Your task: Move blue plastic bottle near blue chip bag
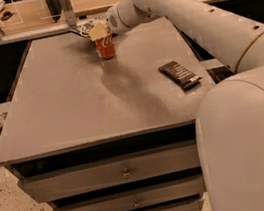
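Gripper (100, 31) sits at the top of the red soda can (105, 48); whether it is clamped on the can cannot be told. The can stands upright on the table (72, 113), with the blue chip bag (84, 28) just beside it at 11 o'clock. Recommended: withdraw straight up to avoid tipping the can. The arm (198, 19) reaches in from 4 o'clock.

The grey tabletop (66, 109) gives wide flat room across its left half and along the front. At the far edge the gripper (100, 32) sits right over the red Coca-Cola can (105, 48), with the dark-blue chip bag (82, 28) just behind them, crowding that spot. The white arm (197, 17) spans the far right corner above the surface. A black bar packet (180, 74) lies near the right edge, well apart from the can.
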